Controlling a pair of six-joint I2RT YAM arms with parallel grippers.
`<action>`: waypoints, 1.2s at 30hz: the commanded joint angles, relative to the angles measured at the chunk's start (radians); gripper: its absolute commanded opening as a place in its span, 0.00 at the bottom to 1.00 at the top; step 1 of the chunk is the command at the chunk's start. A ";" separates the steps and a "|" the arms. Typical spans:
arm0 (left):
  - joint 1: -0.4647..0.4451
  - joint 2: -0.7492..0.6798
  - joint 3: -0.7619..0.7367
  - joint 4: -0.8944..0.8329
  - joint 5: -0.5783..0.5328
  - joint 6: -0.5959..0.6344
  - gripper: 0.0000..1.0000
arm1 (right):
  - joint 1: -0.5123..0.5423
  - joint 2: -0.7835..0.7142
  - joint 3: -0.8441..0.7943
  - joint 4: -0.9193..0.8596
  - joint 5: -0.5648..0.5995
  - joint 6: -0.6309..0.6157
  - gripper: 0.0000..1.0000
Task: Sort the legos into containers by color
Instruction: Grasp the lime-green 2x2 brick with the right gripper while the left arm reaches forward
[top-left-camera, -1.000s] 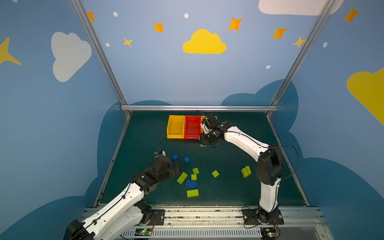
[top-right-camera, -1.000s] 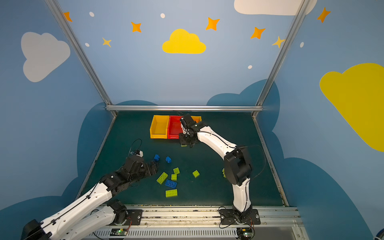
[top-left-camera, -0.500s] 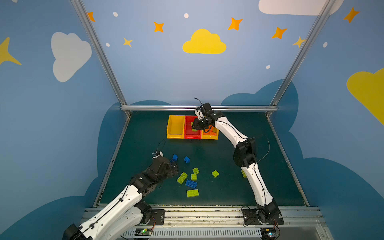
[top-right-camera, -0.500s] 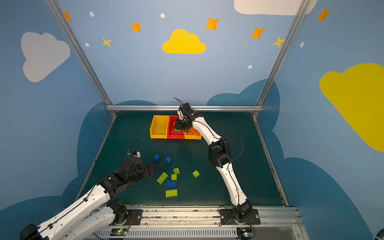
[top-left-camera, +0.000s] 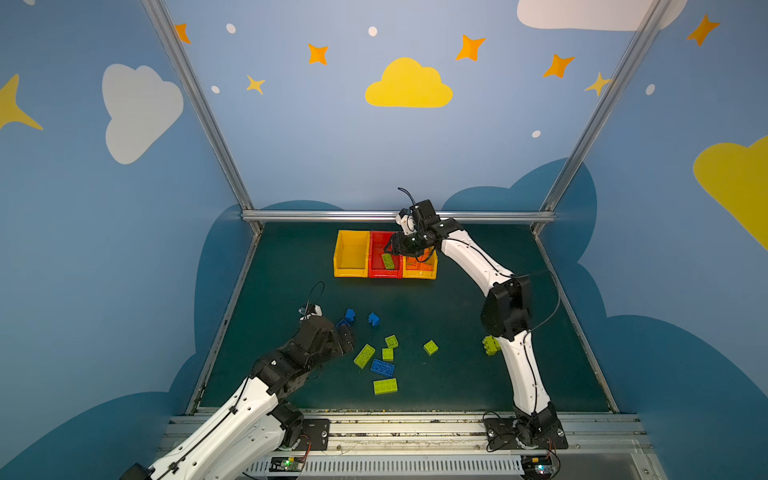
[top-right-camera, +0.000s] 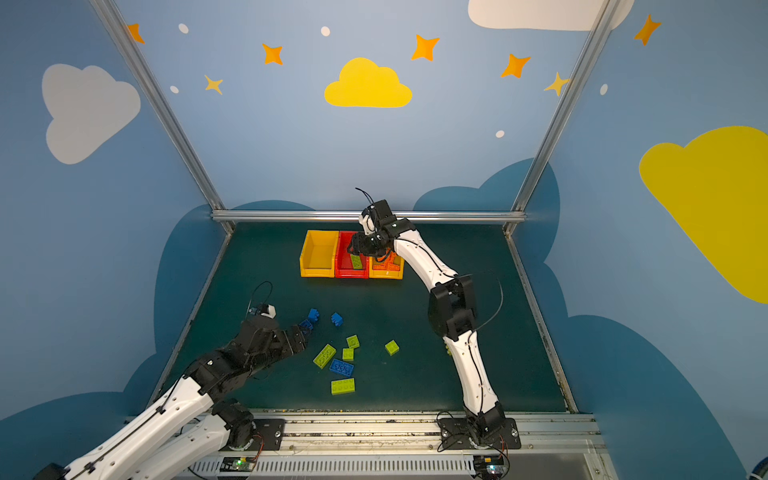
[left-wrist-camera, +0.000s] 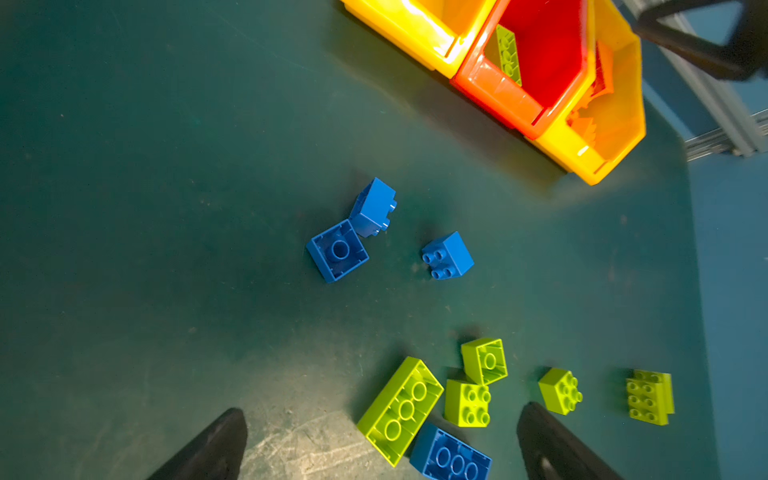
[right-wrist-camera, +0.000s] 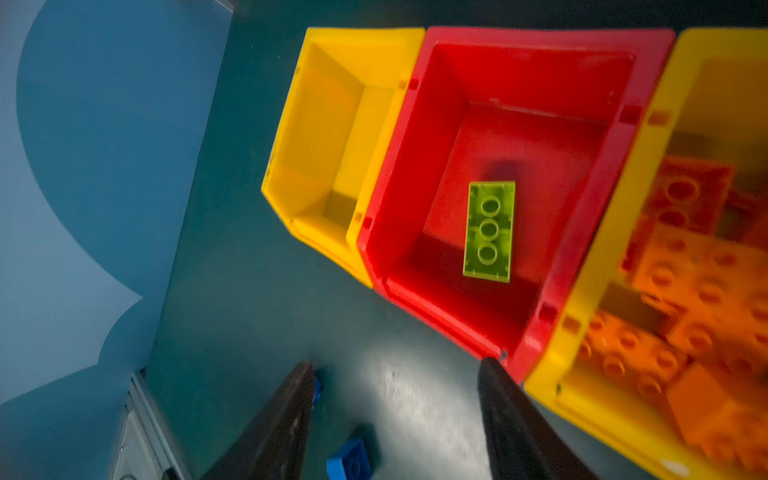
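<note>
Bench (top-left-camera: 457, 299): dark green.
Right arm: stretched to the far side. The right end effector (right-wrist-camera: 395, 374) is over the red container (top-left-camera: 384, 273), fingers apart and empty.
Left arm: low. The left end effector (left-wrist-camera: 382, 415) is spread wide near the blue legos (left-wrist-camera: 338, 249).
Containers: left yellow container (top-left-camera: 351, 272), red container and right yellow container (top-left-camera: 419, 274), touching in a row.
Legos: one green lego (right-wrist-camera: 488, 230) lies in the red container. The orange legos (right-wrist-camera: 685, 291) in the right yellow container are blurred. The loose green legos (top-left-camera: 365, 355) are on the bench, one partly behind the right arm.

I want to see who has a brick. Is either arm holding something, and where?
Nothing is held. The right end effector is open above the red bin, the green brick loose inside; the left end effector is open too.
</note>
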 joint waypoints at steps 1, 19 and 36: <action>-0.012 -0.025 0.022 -0.028 0.032 -0.021 1.00 | 0.013 -0.212 -0.224 0.072 0.030 -0.017 0.62; -0.368 0.105 -0.011 0.148 -0.055 -0.128 1.00 | 0.199 -0.827 -1.231 0.123 0.277 0.037 0.64; -0.492 0.361 0.079 0.227 -0.097 -0.113 1.00 | 0.232 -0.843 -1.345 0.213 0.270 0.044 0.63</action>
